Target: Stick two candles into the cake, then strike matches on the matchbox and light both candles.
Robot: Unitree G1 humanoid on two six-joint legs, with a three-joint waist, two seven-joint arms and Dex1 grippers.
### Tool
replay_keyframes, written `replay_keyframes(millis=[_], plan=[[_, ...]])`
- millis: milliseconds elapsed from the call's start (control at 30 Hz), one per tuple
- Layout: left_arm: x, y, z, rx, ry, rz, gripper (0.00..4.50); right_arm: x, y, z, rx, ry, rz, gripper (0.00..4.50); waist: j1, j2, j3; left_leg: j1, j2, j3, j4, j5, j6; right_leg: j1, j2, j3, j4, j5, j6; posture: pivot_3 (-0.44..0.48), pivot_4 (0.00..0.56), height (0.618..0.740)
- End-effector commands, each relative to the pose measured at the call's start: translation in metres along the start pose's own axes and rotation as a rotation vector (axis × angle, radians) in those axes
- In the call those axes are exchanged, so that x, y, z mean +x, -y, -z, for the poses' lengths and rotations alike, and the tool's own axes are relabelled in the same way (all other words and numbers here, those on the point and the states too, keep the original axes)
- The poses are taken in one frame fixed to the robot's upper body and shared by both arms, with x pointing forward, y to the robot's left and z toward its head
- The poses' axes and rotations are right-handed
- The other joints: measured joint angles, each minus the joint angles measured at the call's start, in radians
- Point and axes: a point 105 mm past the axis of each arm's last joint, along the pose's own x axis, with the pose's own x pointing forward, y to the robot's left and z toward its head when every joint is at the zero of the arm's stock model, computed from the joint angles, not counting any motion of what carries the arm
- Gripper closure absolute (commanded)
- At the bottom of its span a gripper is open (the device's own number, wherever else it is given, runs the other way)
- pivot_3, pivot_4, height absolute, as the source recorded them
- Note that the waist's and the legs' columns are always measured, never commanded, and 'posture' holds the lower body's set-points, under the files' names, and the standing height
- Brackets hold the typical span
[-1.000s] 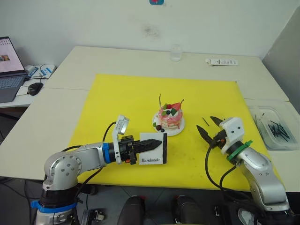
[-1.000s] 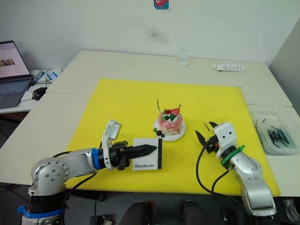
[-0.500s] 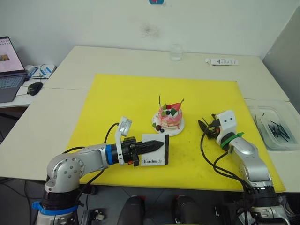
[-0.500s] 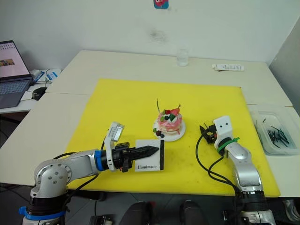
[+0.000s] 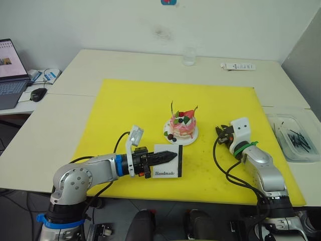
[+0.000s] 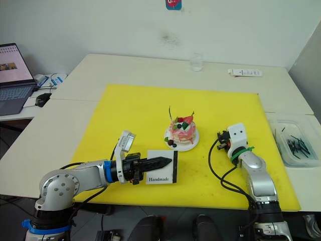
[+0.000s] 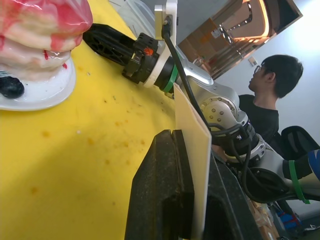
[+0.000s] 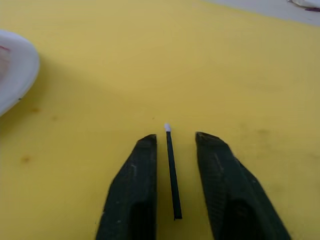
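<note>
Matchbox [image 5: 167,161] is sitting lower centre of the frame, gripped edge-on by the closed left hand [image 5: 168,156]; light, crushable card. Right of centre, the right hand [image 8: 172,150] is closing, fingers straddling a match [image 8: 171,172] lying on the yellow mat [image 5: 140,100]: thin, brittle, best pinched mid-shaft. Beyond, at centre, the cake [image 5: 181,125] is carrying both candles [image 5: 171,108].

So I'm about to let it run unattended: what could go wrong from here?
The match lies loose between the right gripper's open fingers; closing off-centre could flick it away across the yellow mat. The left gripper pinches the matchbox by one edge near the cake, so a hard strike might twist it loose.
</note>
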Motion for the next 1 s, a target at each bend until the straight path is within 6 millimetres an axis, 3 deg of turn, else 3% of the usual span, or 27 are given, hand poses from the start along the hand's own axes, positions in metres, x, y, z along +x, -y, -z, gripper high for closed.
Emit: replay_keyframes(millis=[33, 300, 467, 600, 833, 1000], plan=[[0.001, 0.004, -0.002, 0.019, 0.013, 0.015, 4.5, -0.002, 0.004, 0.003, 0.024, -0.03, 0.038, 4.48, 0.0, 0.0, 0.0, 0.0, 0.0, 0.0, 0.0, 0.0, 0.0, 0.0, 0.0, 0.0, 0.0, 0.0, 0.0, 0.0, 0.15, 0.738], [0.001, 0.006, 0.0, 0.02, 0.013, 0.011, 4.5, -0.007, -0.002, -0.005, 0.036, -0.012, 0.002, 4.48, 0.0, 0.0, 0.0, 0.0, 0.0, 0.0, 0.0, 0.0, 0.0, 0.0, 0.0, 0.0, 0.0, 0.0, 0.0, 0.0, 0.15, 0.738], [0.001, 0.002, 0.0, 0.029, 0.02, -0.019, 4.5, -0.031, -0.017, -0.027, -0.012, 0.034, -0.12, 4.48, 0.001, 0.0, 0.0, 0.0, 0.0, 0.0, -0.001, 0.0, 0.0, 0.0, 0.0, 0.0, 0.0, 0.0, 0.0, 0.0, 0.15, 0.738], [0.006, -0.012, -0.008, 0.132, 0.049, -0.129, 4.5, -0.059, -0.034, -0.05, -0.161, 0.089, -0.264, 4.48, 0.003, 0.001, 0.001, 0.0, 0.0, 0.0, -0.001, 0.0, 0.0, -0.001, 0.0, 0.0, -0.001, 0.0, 0.0, 0.0, 0.15, 0.738], [0.02, -0.006, -0.016, 0.234, 0.056, -0.097, 4.5, -0.1, -0.068, -0.08, -0.454, 0.096, -0.548, 4.48, 0.003, 0.001, 0.001, 0.0, 0.0, 0.0, 0.0, 0.0, 0.0, 0.0, 0.0, 0.0, -0.001, 0.0, -0.001, 0.0, 0.15, 0.738], [0.03, -0.003, -0.019, 0.253, 0.06, -0.059, 4.5, -0.106, -0.089, -0.094, -0.613, 0.09, -0.645, 4.48, 0.003, 0.001, 0.001, 0.0, 0.0, 0.0, 0.0, 0.0, 0.0, 0.0, 0.0, -0.001, -0.001, 0.0, 0.0, 0.0, 0.15, 0.738]])
